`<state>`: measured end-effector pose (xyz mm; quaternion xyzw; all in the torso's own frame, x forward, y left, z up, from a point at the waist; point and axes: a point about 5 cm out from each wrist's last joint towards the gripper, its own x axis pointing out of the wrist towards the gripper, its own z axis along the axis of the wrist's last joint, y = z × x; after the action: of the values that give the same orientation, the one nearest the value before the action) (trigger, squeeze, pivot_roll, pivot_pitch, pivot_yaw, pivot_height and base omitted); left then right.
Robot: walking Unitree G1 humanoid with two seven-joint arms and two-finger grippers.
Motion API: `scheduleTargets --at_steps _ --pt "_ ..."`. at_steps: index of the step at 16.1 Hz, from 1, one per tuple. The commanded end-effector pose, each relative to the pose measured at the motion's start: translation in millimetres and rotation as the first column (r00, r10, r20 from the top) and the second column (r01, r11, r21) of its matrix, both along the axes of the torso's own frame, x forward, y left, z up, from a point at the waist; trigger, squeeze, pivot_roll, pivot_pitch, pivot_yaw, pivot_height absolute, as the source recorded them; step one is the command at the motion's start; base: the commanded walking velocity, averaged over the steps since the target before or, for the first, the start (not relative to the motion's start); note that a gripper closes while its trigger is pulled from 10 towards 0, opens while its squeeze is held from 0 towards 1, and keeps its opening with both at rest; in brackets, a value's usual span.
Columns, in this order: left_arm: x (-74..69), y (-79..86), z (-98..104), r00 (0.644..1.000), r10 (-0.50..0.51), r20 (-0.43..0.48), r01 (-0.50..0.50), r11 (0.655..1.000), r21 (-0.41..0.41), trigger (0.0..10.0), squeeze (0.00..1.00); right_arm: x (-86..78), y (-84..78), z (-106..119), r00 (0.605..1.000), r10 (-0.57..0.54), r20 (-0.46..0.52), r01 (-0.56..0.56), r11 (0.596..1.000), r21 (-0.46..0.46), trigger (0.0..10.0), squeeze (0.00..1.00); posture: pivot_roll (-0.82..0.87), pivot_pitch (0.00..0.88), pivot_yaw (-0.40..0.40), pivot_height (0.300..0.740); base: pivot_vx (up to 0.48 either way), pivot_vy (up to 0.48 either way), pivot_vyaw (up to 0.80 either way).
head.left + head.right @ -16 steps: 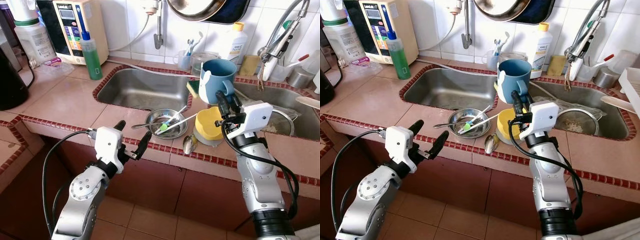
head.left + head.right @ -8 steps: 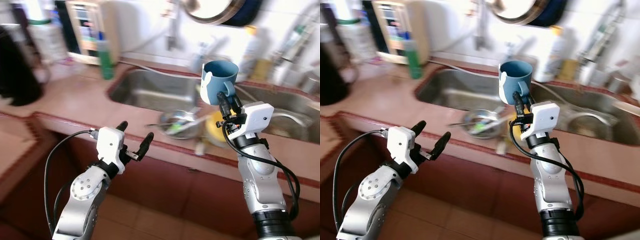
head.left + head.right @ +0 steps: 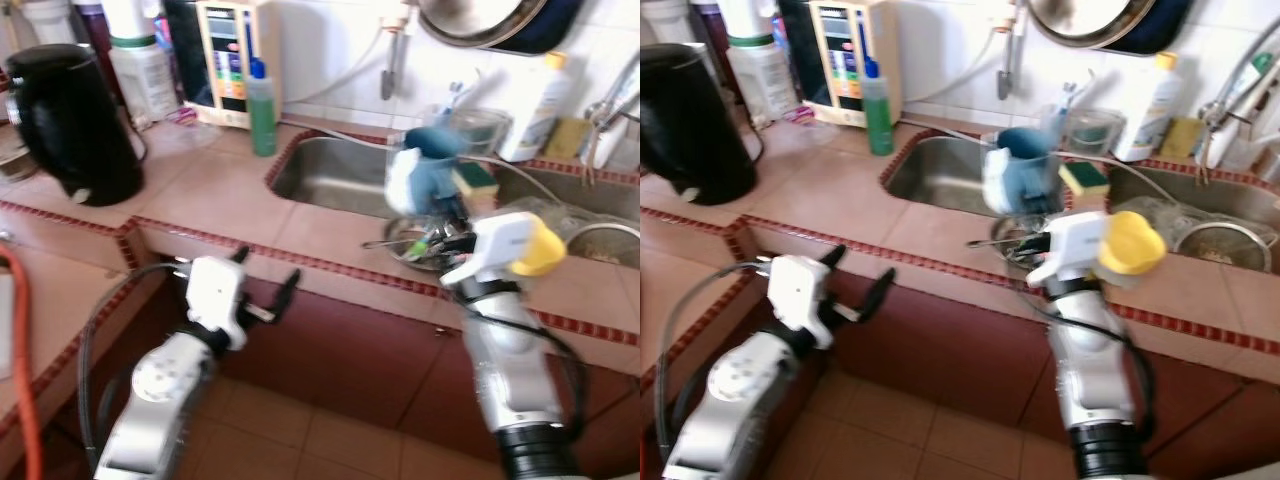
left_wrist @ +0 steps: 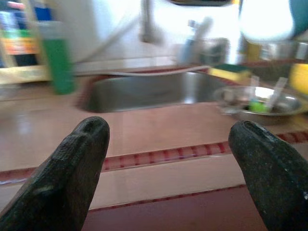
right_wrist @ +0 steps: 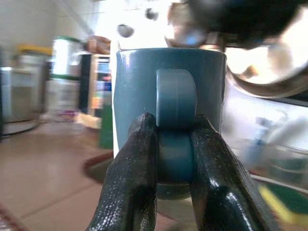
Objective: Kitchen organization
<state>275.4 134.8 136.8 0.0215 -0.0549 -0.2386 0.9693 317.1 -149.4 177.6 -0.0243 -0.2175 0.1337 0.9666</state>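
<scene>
Mug [image 5: 169, 115] is a blue-grey one with a white figure on its side and a chunky handle, and the right hand [image 5: 175, 159] has its two black fingers pinched on that handle, holding the mug up in the air above the front edge of the tabletop [image 3: 200, 200], near the left sink [image 3: 940, 170]; it looks roughly upright in the wrist view, though the head views are pretty blurry; left hand [image 4: 168, 159] is down low in front of the tabletop edge with its fingers spread wide and nothing between them.

Tabletop is pinkish-tan tile with a dark red trim strip along the edge; a steel bowl [image 4: 260, 103] with some utensils in it sits near the front edge just behind the mug; a yellow cup [image 3: 1132, 245] is beside the right arm; a green bottle [image 3: 262, 108] stands at the back near a white appliance [image 3: 230, 60] against the white tiled wall; a black kettle [image 3: 75, 125] is off to the left; a white bottle [image 3: 1142, 95] and a sponge [image 3: 1083, 177] sit between the two sinks; floor is reddish tile.
</scene>
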Motion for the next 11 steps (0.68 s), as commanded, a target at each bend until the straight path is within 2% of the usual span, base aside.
scheduleTargets --at_steps 1,9,10,11 --pt "-1.2 -6.3 2.4 0.999 -0.032 0.022 0.031 0.999 0.012 10.0 0.0 -0.4 -8.6 7.8 0.999 -0.026 0.03 0.026 1.0 0.0 10.0 0.0 -0.1 0.0 0.01 0.74 0.0 0.0 0.0" --pt "0.2 -6.4 5.2 0.997 -0.056 0.048 0.054 0.998 0.03 10.0 0.0 -0.2 -14.9 4.5 0.998 -0.059 0.009 0.059 0.998 0.009 10.0 0.0 -0.1 0.0 0.015 0.74 0.0 0.0 0.0" --pt "0.6 -6.6 5.4 0.997 -0.057 0.05 0.055 0.998 0.028 10.0 0.0 0.5 -15.9 4.2 0.998 -0.067 0.001 0.067 0.998 0.007 10.0 0.0 -0.1 0.0 0.015 0.74 0.262 0.0 0.0" --pt "0.6 -6.7 5.3 0.997 -0.057 0.05 0.055 0.998 0.027 10.0 0.0 0.5 -16.1 4.3 0.998 -0.068 0.001 0.068 0.998 0.006 10.0 0.0 -0.1 0.0 0.017 0.74 0.27 0.0 -0.77"
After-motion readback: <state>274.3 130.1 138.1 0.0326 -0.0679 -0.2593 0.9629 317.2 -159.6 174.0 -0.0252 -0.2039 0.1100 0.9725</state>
